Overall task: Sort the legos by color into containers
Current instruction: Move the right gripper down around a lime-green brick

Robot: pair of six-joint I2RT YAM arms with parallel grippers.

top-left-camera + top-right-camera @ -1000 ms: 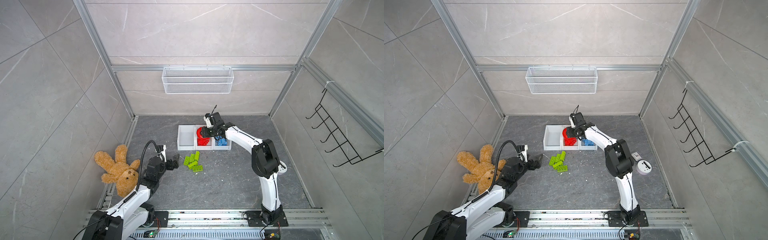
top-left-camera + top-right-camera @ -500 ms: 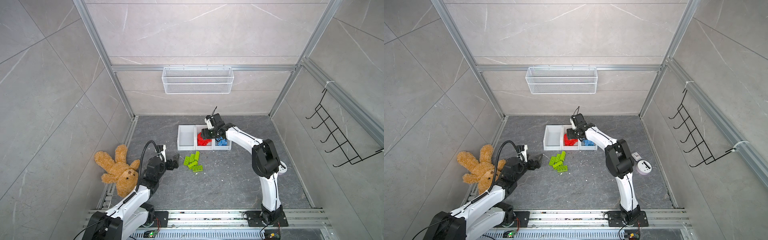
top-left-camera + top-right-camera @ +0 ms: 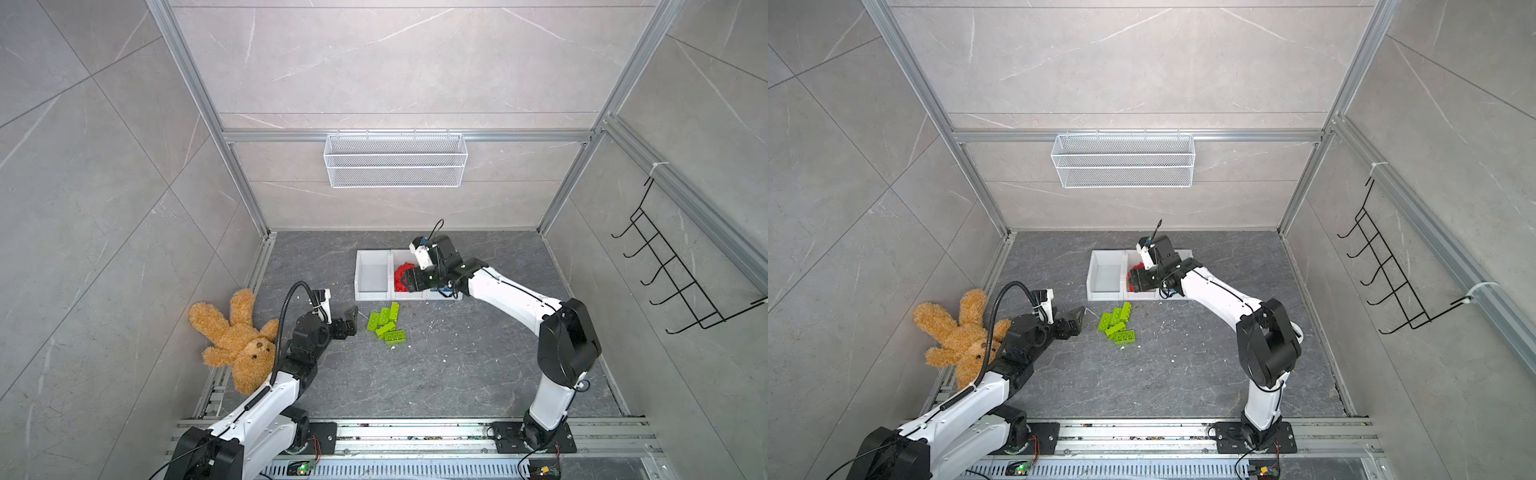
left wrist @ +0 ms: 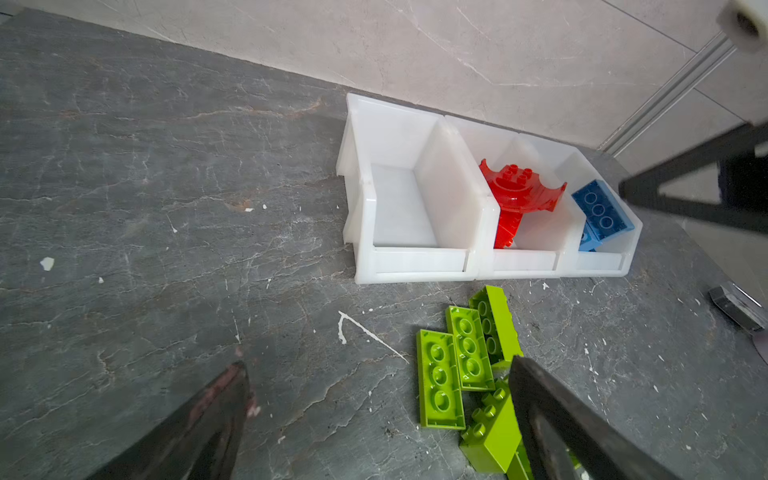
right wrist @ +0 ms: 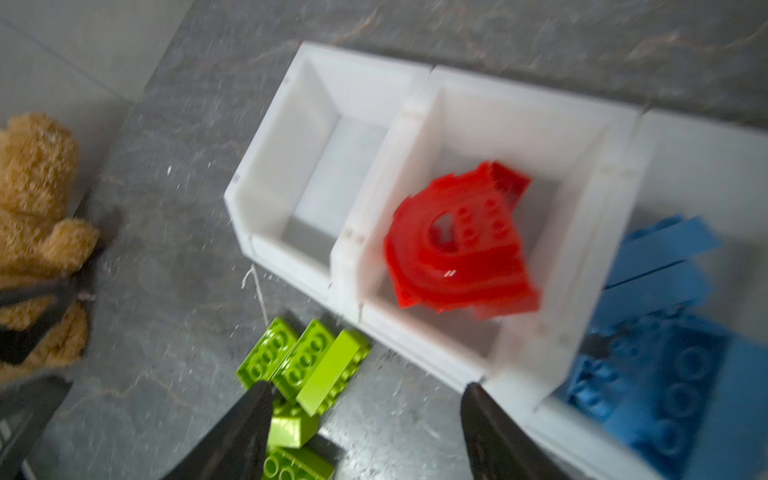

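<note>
right tool (image 5: 368, 388) jaws apart, empty, over red plastic arch piece (image 5: 457, 249) | left tool (image 4: 378, 363) jaws apart beside lime green plastic bricks (image 4: 469, 349) | likely light, stiff, slick: pinch long flat sides

Top views, left arm (image 3: 266, 395): base at 7 o'clock, links lying low, forearm running toward 1 o'clock. The left gripper (image 3: 353, 321) sits close to the floor with its jaws well apart and nothing between them, as the left wrist view confirms.

The right arm (image 3: 507, 297) has its base at 5 o'clock, upper link upright, elbow high and forearm stretched toward 10 o'clock, wrist bent down. The right gripper (image 3: 409, 280) points downward, jaws parted, gripping nothing. The right wrist view is motion-blurred.
</note>
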